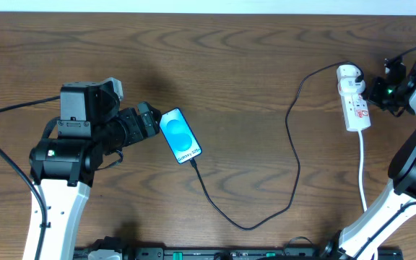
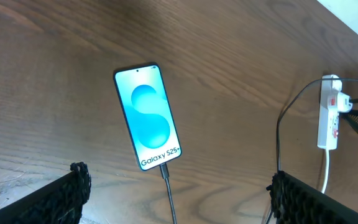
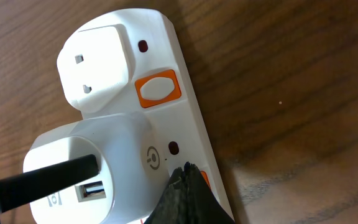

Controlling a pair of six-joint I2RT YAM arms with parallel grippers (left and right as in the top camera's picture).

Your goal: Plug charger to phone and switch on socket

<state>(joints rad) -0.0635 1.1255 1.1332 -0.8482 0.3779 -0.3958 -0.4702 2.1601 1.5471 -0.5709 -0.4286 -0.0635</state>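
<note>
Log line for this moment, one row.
charger: in phone | left gripper: open, beside phone | right gripper: shut, tip at switch on socket | indicator: unlit

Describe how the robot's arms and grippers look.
The left arm and right arm have white links and black joint housings; a black cable trails from the left. The left gripper and right gripper are black, with rough textured fingers; a green light glows by the right wrist.
</note>
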